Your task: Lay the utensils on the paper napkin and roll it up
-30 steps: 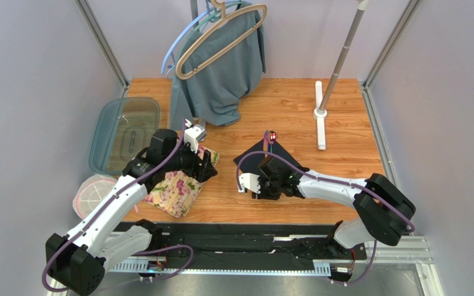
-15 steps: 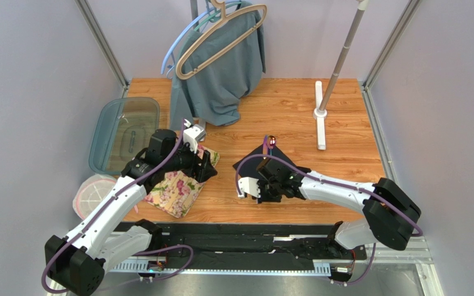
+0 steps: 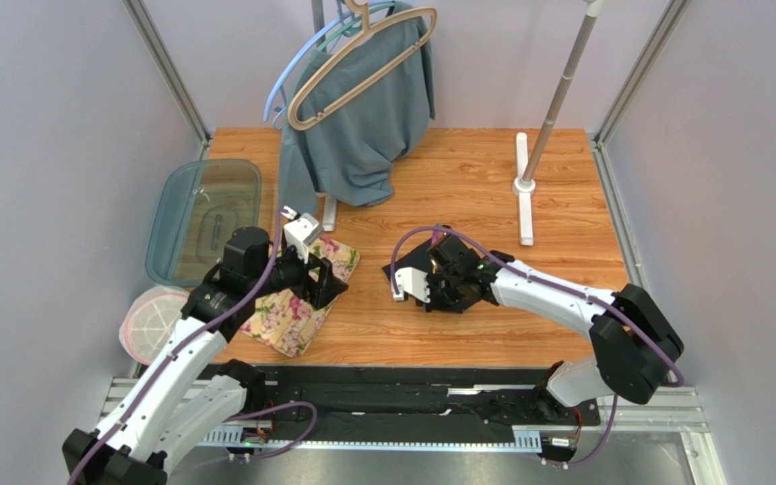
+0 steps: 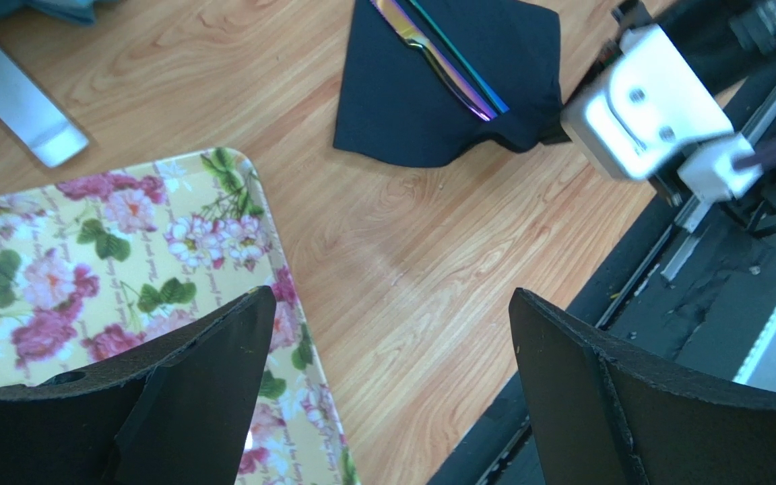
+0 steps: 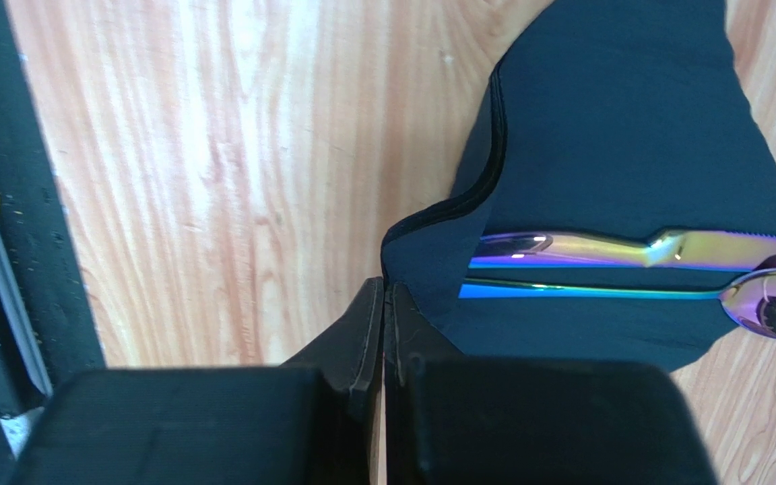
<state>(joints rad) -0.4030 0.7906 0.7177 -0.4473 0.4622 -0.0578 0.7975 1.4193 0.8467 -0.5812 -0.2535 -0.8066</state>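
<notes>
**Gently, roll the pinched corner over**

Here the right tool (image 5: 384, 293) is clamped on the near corner of the paper napkin (image 5: 615, 131). The left tool (image 4: 390, 303) hangs spread wide over the floral mat (image 4: 88, 253) (moving). Beyond the pinch, the utensils (image 5: 605, 248) lie across the napkin on the counter (image 5: 210, 152). Carry the corner low over them, without nudging them.

No readable writing in any view

We find no word, number or brand we can make out. The floral mat (image 4: 109, 253) carries faint script-like marks among its roses, too small for us to read. The clear plastic container (image 3: 164, 217) shows a dark oval mark that may be a label, but from the top view we cannot read it.
</notes>
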